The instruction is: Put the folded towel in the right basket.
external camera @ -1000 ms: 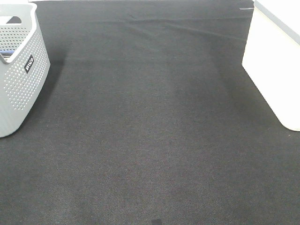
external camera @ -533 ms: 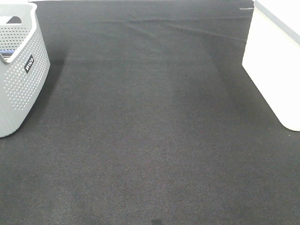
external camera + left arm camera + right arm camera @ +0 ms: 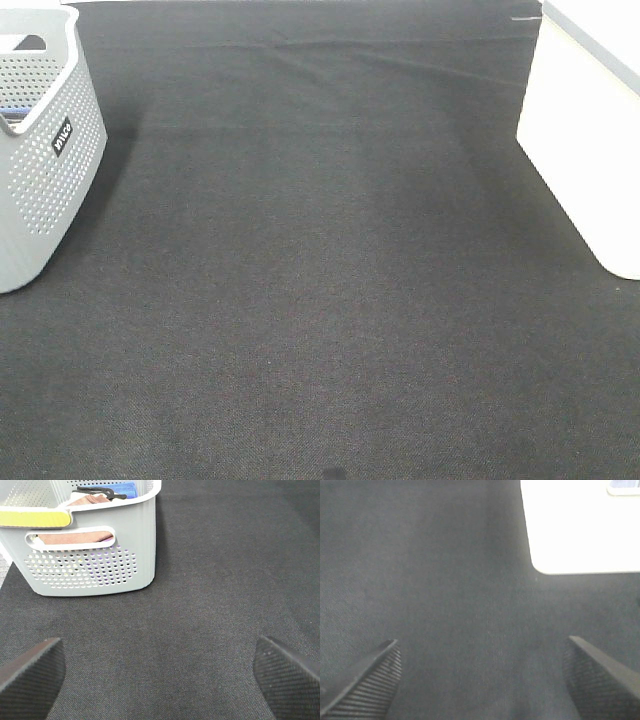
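I see no folded towel lying on the dark surface (image 3: pixel 320 280). The left gripper (image 3: pixel 157 672) and right gripper (image 3: pixel 480 677) both have their jaws spread wide with nothing between them. Cloth sits inside the grey basket (image 3: pixel 100 565) at the left; the towel may be among it. The white right basket (image 3: pixel 585 150) waits, so I judge nothing picked yet

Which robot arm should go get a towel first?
Probably the left. Its open gripper faces the grey basket, where cloth shows through the handle slot. The right gripper, also open, faces only the white basket.
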`<state>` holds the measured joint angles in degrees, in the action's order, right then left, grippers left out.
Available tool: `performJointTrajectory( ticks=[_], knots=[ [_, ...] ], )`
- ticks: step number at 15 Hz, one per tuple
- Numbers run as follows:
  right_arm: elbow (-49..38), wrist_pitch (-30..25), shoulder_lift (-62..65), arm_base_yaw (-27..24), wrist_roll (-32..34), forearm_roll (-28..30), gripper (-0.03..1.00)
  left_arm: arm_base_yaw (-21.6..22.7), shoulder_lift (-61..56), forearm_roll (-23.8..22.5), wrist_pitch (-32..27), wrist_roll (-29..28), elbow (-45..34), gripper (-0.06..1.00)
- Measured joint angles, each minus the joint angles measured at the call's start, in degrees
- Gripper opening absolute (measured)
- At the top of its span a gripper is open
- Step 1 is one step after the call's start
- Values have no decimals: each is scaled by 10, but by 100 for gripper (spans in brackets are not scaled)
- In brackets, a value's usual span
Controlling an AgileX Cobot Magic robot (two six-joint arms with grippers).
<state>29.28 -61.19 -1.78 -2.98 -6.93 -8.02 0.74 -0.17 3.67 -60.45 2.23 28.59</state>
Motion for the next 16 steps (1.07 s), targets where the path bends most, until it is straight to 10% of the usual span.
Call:
performJointTrajectory(
  ticks=[16],
  knots=[
    [0, 0, 22, 14, 0, -18, 82, 0, 0, 0, 0, 0, 0, 97]
  ],
)
